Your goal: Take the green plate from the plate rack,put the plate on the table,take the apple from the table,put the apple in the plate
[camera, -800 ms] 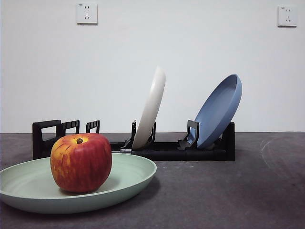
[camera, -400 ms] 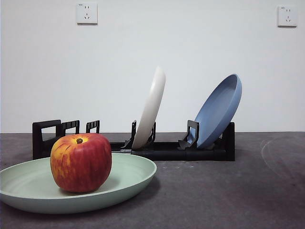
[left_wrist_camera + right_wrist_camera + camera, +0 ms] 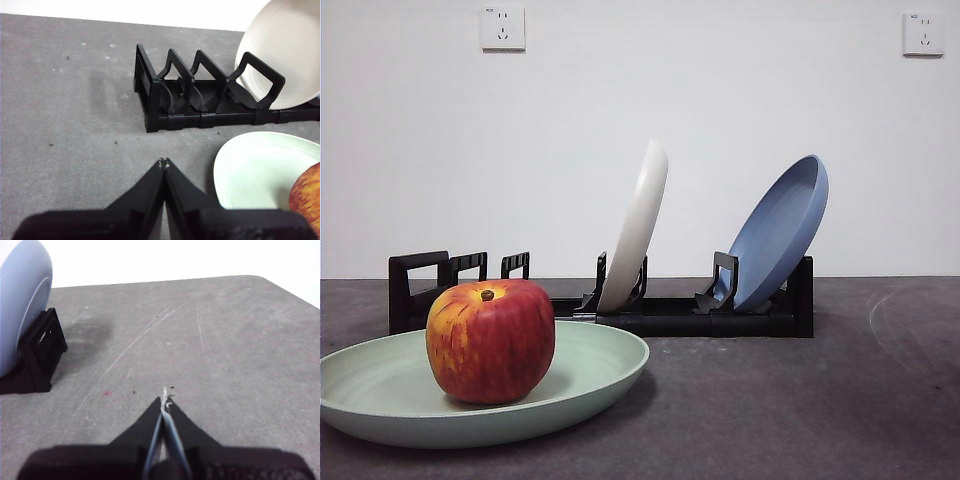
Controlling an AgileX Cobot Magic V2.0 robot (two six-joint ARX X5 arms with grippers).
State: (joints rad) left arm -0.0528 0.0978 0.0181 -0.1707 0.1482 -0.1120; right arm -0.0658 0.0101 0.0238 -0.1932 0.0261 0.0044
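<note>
The green plate (image 3: 590,375) lies flat on the table (image 3: 800,410) at the front left, and the red apple (image 3: 490,340) rests inside it. Behind stands the black plate rack (image 3: 700,315). In the left wrist view my left gripper (image 3: 163,162) is shut and holds nothing, hovering over bare table beside the green plate (image 3: 255,170), the apple (image 3: 306,192) and the rack's end (image 3: 200,97). My right gripper (image 3: 164,392) is shut too, over table beside the rack's other end (image 3: 42,347). Neither gripper appears in the front view.
A cream-white plate (image 3: 638,230) and a blue plate (image 3: 780,235) lean in the rack's slots. The cream plate (image 3: 287,55) and blue plate (image 3: 20,300) also appear in the wrist views. The table's rounded corner (image 3: 270,282) lies beyond the right gripper.
</note>
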